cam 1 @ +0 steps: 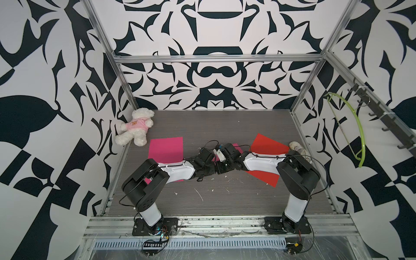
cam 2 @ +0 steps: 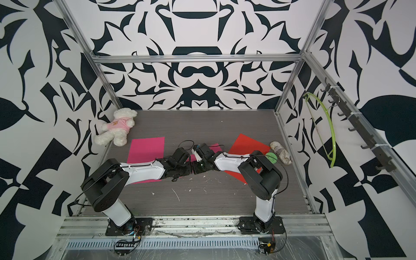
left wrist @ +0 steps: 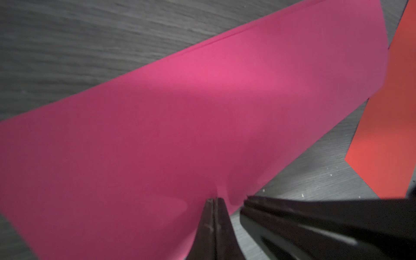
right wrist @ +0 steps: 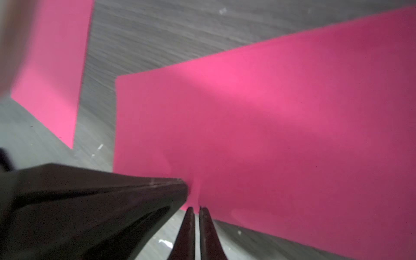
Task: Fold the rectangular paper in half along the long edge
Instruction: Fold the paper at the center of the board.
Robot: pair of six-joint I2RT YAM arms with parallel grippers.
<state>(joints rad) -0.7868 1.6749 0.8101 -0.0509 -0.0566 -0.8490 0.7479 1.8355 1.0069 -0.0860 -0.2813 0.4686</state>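
Note:
The rectangular paper is a pink sheet lying on the grey table, mostly hidden under both wrists in both top views, with a corner peeking out. Its far long edge shows two layers lying one on the other. My left gripper is shut, its tips pinching the paper's near edge. My right gripper meets the same edge right beside it, its jaws closed to a thin slit on the paper. In a top view the two grippers touch tip to tip at mid-table.
A larger pink sheet lies under the left arm and a red sheet under the right arm. A teddy bear sits at the back left, a pale object at the right edge, a green hanger on the right wall.

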